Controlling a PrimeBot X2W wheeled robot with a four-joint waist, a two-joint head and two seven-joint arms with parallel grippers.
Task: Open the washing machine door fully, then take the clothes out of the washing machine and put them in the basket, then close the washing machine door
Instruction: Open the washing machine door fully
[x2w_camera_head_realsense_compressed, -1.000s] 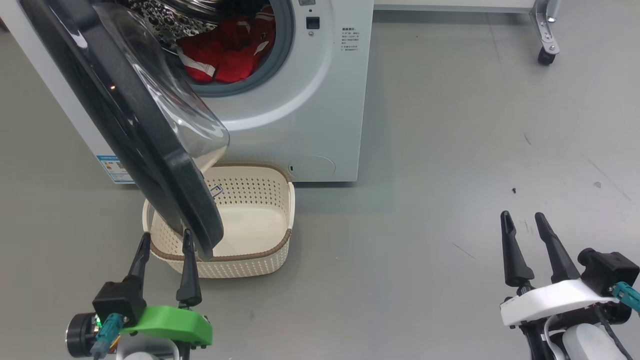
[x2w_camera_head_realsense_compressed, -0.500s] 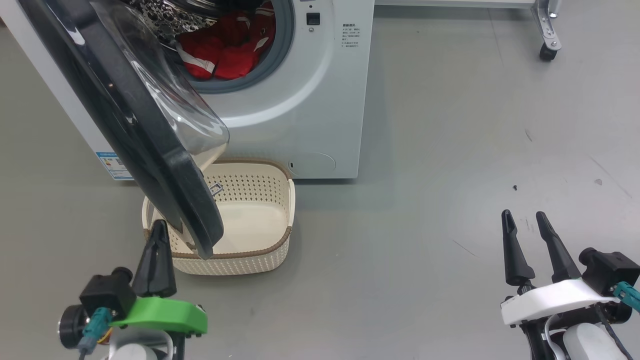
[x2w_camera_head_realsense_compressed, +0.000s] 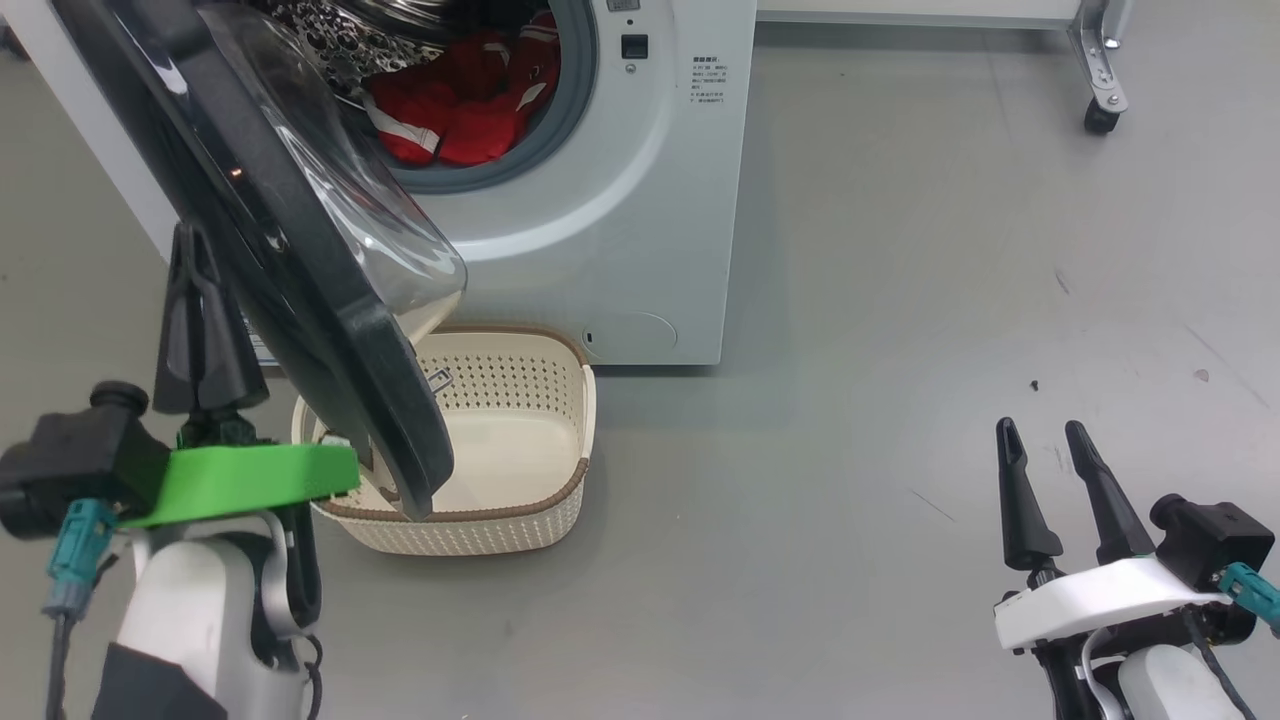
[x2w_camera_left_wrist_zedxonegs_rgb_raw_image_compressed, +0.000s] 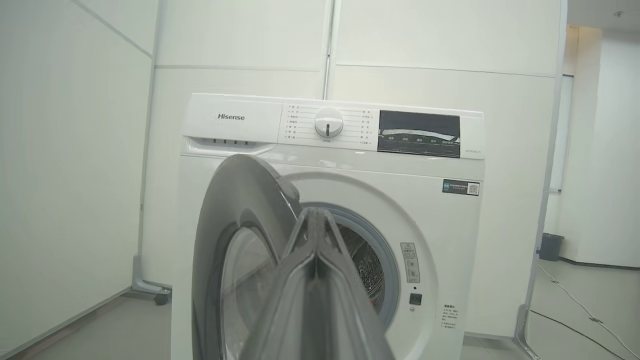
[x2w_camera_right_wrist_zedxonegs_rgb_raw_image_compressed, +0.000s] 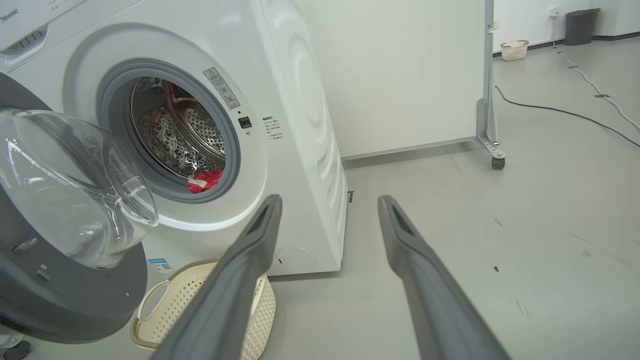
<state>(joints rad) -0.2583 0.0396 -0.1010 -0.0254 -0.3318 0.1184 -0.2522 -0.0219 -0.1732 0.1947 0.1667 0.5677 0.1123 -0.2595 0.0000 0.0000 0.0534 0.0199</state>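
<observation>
Now, left arm: you have it held high at the head view's left, with the pale forearm upright and the green wrist bracket level with the basket's rim.
left gripper: its two dark fingers are clenched flat together with nothing between them. They point up just beside the outer black face of the washing machine door, and you cannot tell whether they touch it.
left wrist view: the pressed fingers aim at the door's edge and the drum opening behind it.
right arm: you see it low at the lower right, well apart from the machine, over grey floor.
right gripper: the fingers are parted and released, gripping nothing.
washing machine door: it is swung partly open, hinged on the robot's left, with the glass bowl facing the machine and the lower rim hanging over the basket's left part.
washing machine: its perforated steel drum holds the clothes, a red jersey with white trim heaped at the bottom, just inside the grey gasket.
basket: it sits on the floor close against the machine's foot, beneath the door. Its cream bottom shows bare where the door does not cover it.
</observation>
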